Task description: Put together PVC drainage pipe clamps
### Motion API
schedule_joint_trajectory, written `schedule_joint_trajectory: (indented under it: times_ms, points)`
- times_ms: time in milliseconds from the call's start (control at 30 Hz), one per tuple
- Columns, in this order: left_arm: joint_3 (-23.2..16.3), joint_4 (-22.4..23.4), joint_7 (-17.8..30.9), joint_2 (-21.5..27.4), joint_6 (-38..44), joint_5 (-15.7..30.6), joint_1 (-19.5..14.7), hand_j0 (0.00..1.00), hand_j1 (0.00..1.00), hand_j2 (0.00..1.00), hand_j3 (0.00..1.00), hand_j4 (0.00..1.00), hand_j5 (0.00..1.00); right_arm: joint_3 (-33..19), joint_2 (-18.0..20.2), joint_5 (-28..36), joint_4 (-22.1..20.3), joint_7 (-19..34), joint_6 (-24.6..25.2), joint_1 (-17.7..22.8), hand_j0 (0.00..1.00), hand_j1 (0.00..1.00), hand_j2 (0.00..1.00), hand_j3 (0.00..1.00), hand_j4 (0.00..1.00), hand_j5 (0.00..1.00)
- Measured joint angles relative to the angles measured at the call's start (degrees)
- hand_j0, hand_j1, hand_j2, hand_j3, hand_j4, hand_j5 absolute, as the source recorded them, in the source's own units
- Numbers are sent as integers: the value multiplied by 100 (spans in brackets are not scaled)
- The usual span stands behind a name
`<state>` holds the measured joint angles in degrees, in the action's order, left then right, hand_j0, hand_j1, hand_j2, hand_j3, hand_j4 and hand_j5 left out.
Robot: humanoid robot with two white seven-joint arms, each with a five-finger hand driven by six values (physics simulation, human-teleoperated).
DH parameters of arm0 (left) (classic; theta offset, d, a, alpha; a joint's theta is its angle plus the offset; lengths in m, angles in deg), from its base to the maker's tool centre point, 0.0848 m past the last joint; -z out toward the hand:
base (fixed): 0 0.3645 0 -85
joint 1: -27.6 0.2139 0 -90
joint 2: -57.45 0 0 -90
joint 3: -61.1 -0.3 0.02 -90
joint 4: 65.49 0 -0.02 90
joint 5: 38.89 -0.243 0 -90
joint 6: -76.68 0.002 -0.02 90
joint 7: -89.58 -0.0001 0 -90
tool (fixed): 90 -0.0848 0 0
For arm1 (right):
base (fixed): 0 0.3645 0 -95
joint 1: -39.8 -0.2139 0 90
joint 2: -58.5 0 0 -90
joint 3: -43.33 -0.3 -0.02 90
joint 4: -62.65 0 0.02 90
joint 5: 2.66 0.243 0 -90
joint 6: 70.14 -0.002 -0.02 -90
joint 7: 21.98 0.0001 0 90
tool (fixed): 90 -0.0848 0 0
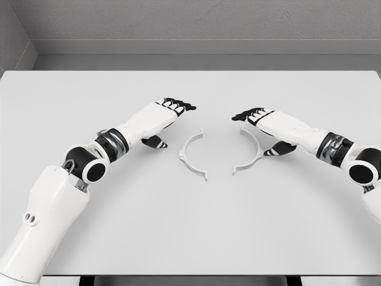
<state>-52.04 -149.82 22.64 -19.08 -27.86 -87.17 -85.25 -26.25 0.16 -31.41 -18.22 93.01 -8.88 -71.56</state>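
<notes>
- A white desk [190,238] fills most of the head view, its top plain and matte.
- Its far edge runs straight across the upper part of the picture; its near edge shows as a thin line at the bottom, with dark space beneath.
- Behind the desk lies a strip of grey floor [202,62].
- A grey textured back wall [202,18] rises beyond, with a paler baseboard [202,46] along its foot.
- A side wall [12,36] meets it in the left corner.
- Light is soft and even, casting faint shadows.

Right hand [262,119] covers upper end of right clamp half [253,156]; right forearm cut by frame edge.
</notes>
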Motion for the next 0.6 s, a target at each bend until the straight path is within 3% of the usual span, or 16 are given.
schedule_joint_trajectory:
  times_ms: [600]
  points:
    - [7, -12, 0, 5, -34, 8, -26, 100, 100, 100, 100, 100, 100, 25, -57, 2, -80, 0, -7, 0, 100, 100, 100, 100, 100, 100]
